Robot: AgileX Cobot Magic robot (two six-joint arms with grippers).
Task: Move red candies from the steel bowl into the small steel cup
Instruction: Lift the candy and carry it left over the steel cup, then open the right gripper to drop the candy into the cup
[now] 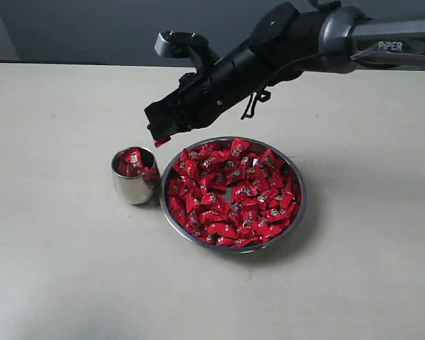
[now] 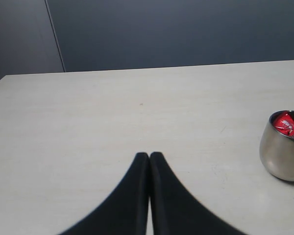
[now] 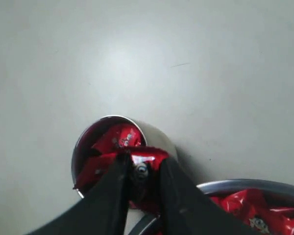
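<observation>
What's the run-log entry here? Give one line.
right gripper: shut on red candy, over small steel cup | cup: holds candies | steel bowl: full of candies | left gripper: shut, empty

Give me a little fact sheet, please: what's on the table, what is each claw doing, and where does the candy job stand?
Table: pale, carrying two steel vessels
Steel bowl: wide, shallow, heaped with red candies
Small steel cup: just beside the bowl, several candies already inside
Right gripper: shut on held candy, raised above the cup
Left gripper: shut, empty, over bare table
Stage: one candy likely about to drop into the cup; most are in the bowl
</observation>
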